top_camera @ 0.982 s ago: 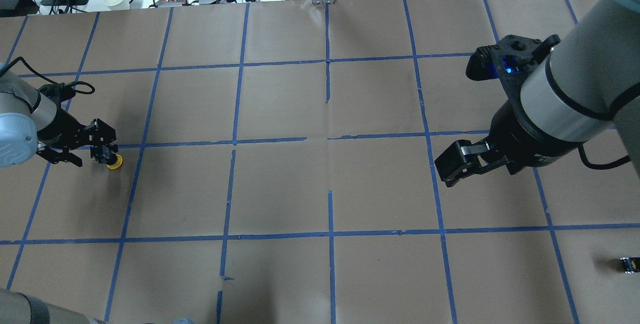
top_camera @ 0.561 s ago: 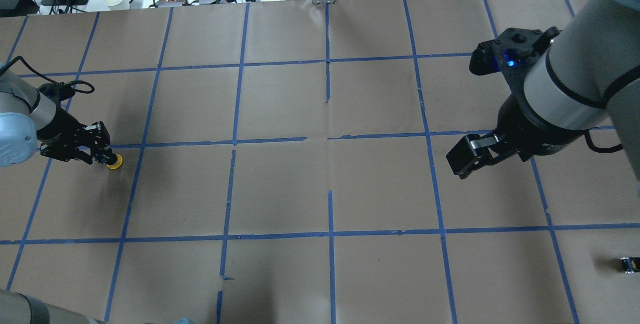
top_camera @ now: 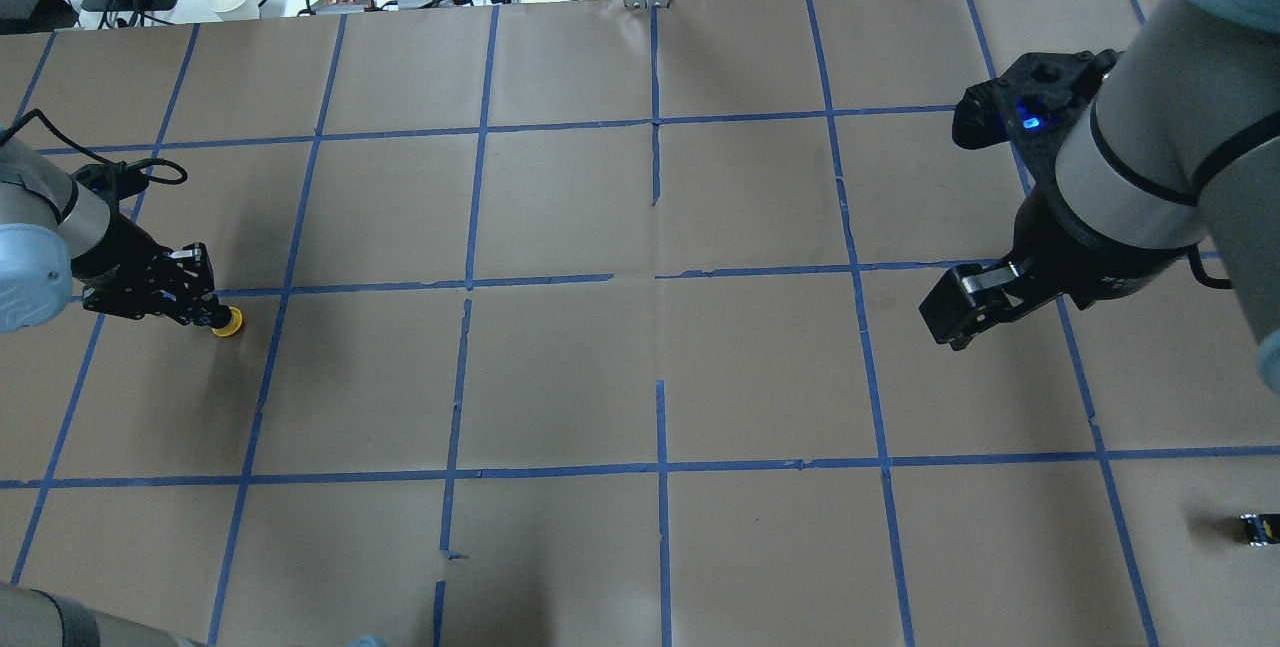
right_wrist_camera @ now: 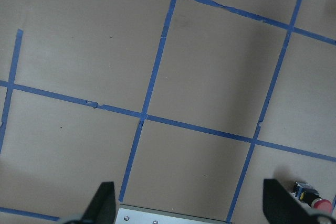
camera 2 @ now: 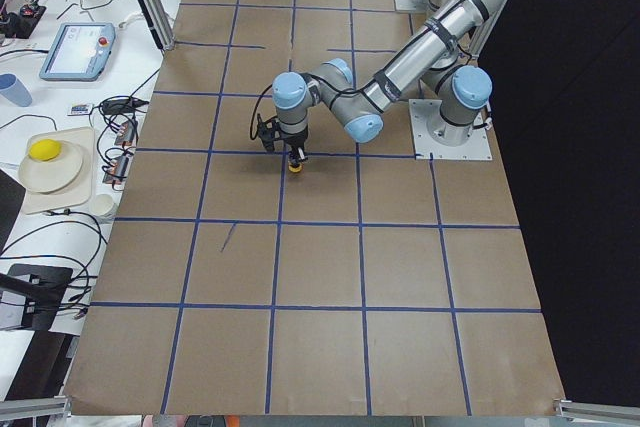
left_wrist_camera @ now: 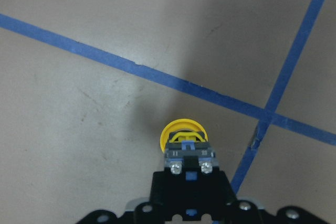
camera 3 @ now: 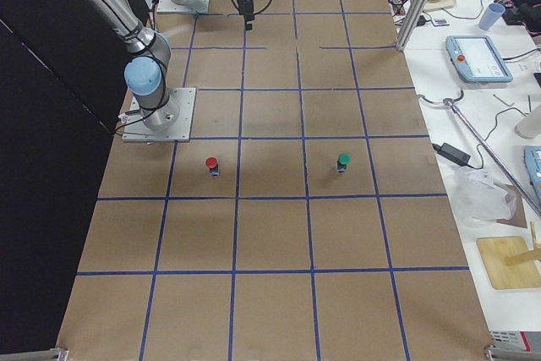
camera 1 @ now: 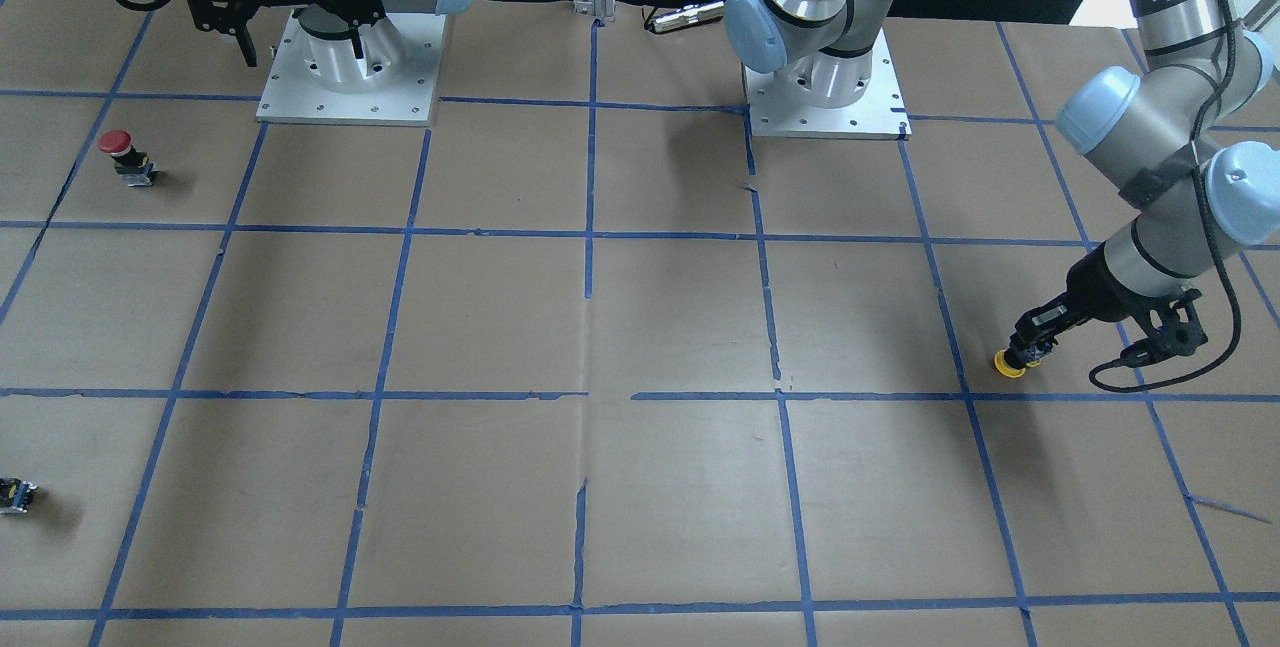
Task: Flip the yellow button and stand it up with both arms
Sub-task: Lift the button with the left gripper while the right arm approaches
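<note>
Yellow button [top_camera: 229, 324] lies at the counter's [top_camera: 560, 377] left side, just beside a blue tape line [top_camera: 350, 285]. Left claw [top_camera: 205, 313] is clamped on its switch body. Right claw [top_camera: 948, 313] stands apart, empty, far right. We judge the button light and rigid, its cap slick, so the squared body is the place to grip.

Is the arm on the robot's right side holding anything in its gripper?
No, the right gripper is open, its fingers wide apart with only brown table paper between them.
</note>
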Tool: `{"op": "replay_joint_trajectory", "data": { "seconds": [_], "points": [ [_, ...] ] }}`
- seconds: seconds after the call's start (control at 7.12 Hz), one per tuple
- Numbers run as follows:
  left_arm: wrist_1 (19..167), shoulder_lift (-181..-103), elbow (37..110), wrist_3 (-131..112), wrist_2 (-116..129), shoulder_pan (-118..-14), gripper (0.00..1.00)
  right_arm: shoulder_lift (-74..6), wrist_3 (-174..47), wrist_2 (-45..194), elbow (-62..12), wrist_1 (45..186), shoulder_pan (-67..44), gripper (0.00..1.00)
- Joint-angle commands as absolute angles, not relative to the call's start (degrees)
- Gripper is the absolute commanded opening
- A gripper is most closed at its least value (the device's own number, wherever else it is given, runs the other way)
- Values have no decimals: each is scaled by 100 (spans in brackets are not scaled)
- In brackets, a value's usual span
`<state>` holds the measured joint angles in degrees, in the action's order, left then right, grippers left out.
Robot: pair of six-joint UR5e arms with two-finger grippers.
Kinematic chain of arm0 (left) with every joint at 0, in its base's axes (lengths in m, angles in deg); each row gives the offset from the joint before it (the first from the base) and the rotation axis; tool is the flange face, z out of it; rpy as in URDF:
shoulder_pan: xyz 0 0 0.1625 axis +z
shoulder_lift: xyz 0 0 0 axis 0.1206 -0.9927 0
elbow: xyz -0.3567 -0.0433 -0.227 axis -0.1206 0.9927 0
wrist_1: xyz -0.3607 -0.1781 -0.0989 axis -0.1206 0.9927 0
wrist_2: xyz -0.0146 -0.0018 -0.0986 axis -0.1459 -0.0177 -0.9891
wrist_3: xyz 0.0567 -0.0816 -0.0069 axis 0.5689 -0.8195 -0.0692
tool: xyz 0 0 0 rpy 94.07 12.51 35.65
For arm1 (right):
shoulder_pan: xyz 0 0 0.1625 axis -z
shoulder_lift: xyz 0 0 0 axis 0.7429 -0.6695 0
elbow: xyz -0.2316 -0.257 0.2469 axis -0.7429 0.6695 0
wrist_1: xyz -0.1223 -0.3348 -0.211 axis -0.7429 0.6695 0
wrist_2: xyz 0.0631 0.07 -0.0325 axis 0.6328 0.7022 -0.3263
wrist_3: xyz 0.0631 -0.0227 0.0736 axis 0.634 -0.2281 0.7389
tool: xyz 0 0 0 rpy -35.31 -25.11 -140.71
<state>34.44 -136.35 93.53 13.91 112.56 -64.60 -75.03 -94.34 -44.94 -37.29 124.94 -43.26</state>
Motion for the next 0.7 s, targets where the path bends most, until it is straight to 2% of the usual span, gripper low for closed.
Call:
{"op": "replay_joint_trajectory", "data": {
  "seconds": [0.0, 0.42, 0.56],
  "points": [
    [3591, -13371, 9412, 372, 10466, -6851, 16, -7706, -9469, -4465, -3775, 12446, -4326, 100],
    [3548, -13300, 9404, -2190, 9118, -8159, 2, -7715, -9399, -4456, -3793, 12447, -4326, 100],
    [3469, -13300, 9378, -2983, 8773, -8572, 2, -7698, -9390, -4430, -3871, 12533, -4317, 100]
  ]
}}
